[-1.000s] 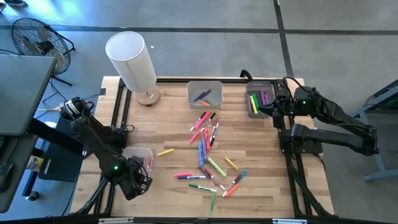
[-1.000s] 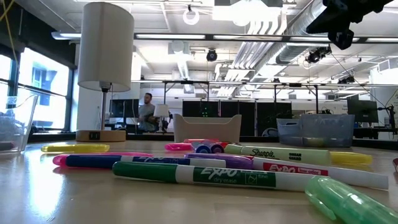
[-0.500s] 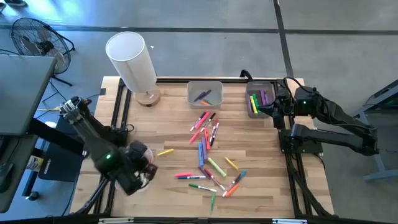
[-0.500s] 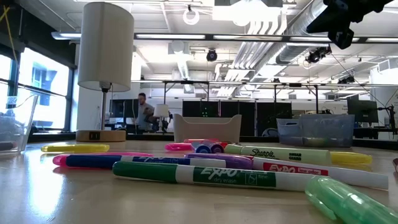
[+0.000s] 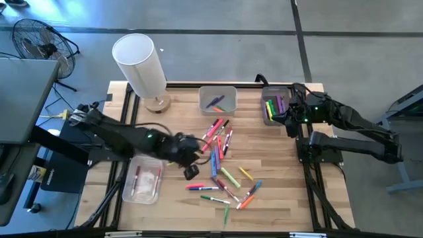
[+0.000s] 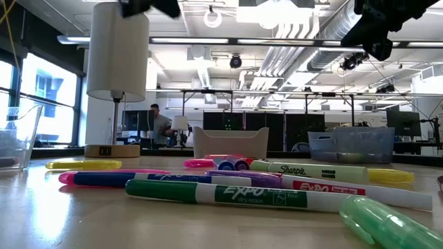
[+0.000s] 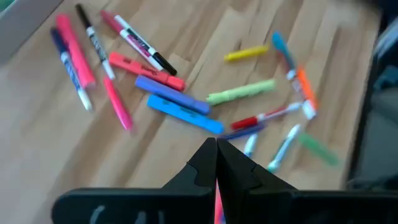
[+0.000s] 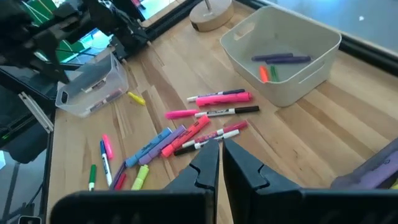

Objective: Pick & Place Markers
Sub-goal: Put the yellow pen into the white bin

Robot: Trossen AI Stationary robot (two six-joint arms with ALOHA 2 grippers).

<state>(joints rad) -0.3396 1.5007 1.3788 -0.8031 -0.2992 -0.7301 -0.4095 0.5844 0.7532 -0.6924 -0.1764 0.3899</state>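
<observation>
Markers (image 5: 221, 162) lie scattered loose across the middle of the table (image 5: 277, 198), in no order, so each must be singled out from neighbours that touch or cross it. Some are already sorted: a few sit in the grey bin (image 5: 218, 99) at the far edge, several in the clear bin (image 5: 276, 104) at the far right corner, and a few in the clear bin (image 5: 142, 182) near the left edge.

The left gripper (image 5: 192, 158) reaches over the left margin of the pile, apparently positioning for a pick. Its fingers (image 7: 205, 163) are together, with nothing seen between them; judged from the wrist view, they would need to open before descent. The blue and purple markers (image 7: 180, 106) beneath lie side by side, a likely cause of a double grab.

The right gripper (image 5: 291, 119) waits beside the far-right bin, fingers nearly closed and empty.

A lamp (image 5: 140, 66) stands at the far left corner, clear of the pile.
</observation>
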